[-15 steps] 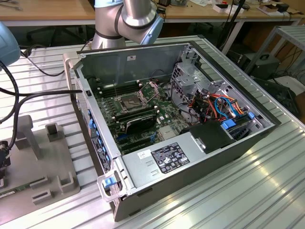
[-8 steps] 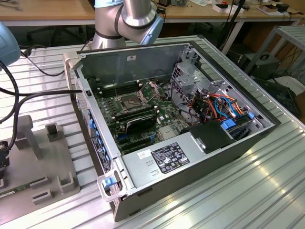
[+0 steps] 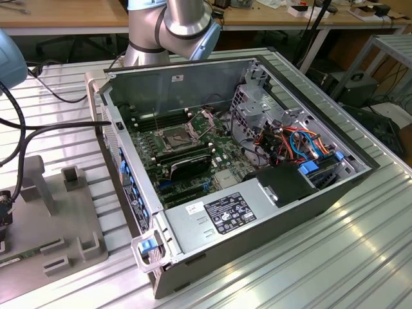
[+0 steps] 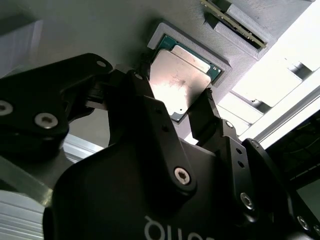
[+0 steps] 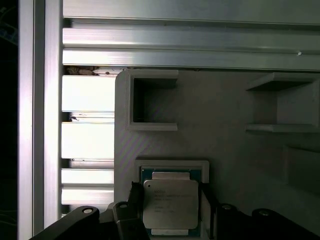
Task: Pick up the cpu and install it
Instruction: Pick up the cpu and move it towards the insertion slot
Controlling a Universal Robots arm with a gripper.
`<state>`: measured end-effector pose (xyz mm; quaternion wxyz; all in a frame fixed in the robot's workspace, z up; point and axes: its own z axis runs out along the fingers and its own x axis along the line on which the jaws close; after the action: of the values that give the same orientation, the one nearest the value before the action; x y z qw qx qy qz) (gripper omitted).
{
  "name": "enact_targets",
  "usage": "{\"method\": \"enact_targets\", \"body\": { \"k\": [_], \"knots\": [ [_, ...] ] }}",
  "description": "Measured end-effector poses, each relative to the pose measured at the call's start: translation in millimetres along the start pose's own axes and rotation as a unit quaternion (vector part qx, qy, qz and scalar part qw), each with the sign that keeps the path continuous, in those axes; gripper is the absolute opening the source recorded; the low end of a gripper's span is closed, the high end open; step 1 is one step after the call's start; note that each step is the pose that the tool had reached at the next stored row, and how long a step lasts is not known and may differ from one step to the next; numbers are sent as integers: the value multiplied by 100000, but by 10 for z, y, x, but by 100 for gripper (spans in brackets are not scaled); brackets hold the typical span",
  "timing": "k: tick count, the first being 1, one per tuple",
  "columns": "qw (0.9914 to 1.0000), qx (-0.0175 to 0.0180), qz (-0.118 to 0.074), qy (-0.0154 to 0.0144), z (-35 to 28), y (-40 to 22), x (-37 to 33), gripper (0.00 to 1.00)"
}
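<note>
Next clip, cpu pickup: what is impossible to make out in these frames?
- cpu: one corner is hidden behind the gripper in the second wrist view.
- socket: too small in the exterior view to tell whether it is empty or how its frame stands.
- tray: cut off by the exterior view's left edge, so what lies on that part stays unknown.

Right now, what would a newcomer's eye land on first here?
The open computer case in the exterior view, its circuit board and orange and blue cables laid bare. In both wrist views, the shiny silver cpu sits in a recess of a grey holder, with the black pincer right at it.
</note>
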<state>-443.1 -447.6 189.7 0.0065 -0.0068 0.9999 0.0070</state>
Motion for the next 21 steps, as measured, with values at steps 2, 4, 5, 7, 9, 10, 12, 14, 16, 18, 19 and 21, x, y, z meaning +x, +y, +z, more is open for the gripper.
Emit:
{"method": "enact_targets", "body": {
  "k": [2, 4, 5, 7, 9, 10, 12, 14, 16, 18, 19, 21],
  "knots": [
    [100000, 11, 1, 21, -12, 0, 0, 55],
    [100000, 3, -1, 8, -54, 1, -1, 55],
    [100000, 4, 1, 8, -75, 1, -1, 55],
    [100000, 1, 0, 2, -141, 2, -2, 55],
    [100000, 15, -1, 4, -193, 3, -3, 55],
    [100000, 20, -2, 7, -211, 3, -3, 55],
    [100000, 18, 0, 6, -246, 3, -3, 55],
    [100000, 12, 0, -6, -256, 4, -4, 55],
    [100000, 11, -1, -13, -256, 4, -4, 55],
    [100000, 17, -3, 1, -259, 4, -4, 55],
    [100000, 18, 0, 2, -259, 4, -3, 55],
    [100000, 20, -2, 4, -260, 4, -3, 55]
  ]
}}
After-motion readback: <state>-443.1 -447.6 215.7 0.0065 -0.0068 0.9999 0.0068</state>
